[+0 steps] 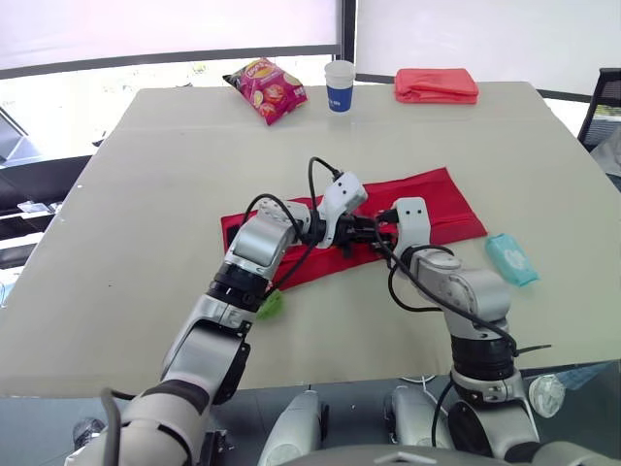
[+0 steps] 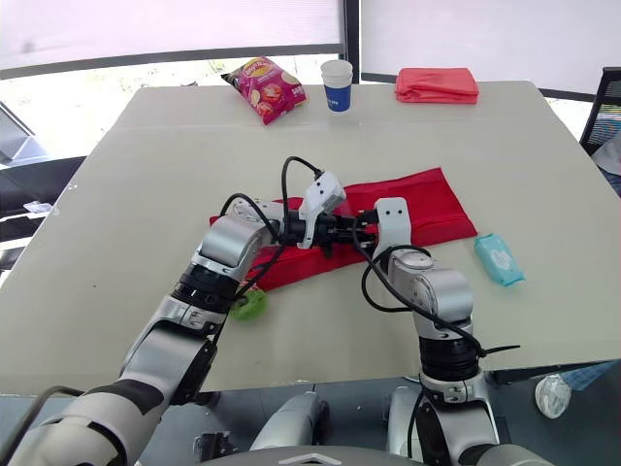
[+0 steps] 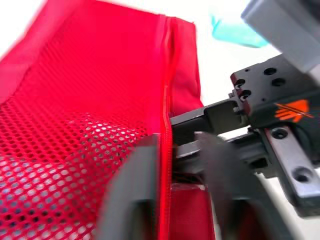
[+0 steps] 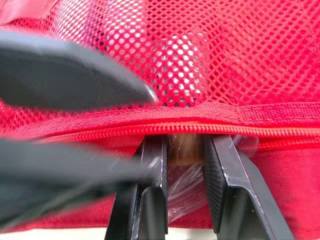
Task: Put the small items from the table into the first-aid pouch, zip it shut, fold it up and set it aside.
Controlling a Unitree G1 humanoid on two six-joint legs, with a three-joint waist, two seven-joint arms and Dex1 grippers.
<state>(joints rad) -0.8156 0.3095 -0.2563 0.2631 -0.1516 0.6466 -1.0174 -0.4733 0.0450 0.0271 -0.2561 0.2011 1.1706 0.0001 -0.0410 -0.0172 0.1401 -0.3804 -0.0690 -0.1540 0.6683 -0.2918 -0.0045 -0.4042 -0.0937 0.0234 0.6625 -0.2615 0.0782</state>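
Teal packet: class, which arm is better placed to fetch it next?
Probably right. The teal packet lies beside the right arm; the left claw is farther off, at the pouch.

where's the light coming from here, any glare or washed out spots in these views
Eye views: daylight from the windows behind the table, blown out white; its top evenly lit. Left wrist view: table beyond the pouch washes to white around the teal packet. Right wrist view: patches of white glare through the mesh, small glints on the clear wrapper.

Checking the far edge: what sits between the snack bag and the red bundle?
A cup, in both eye views, between bag and bundle.
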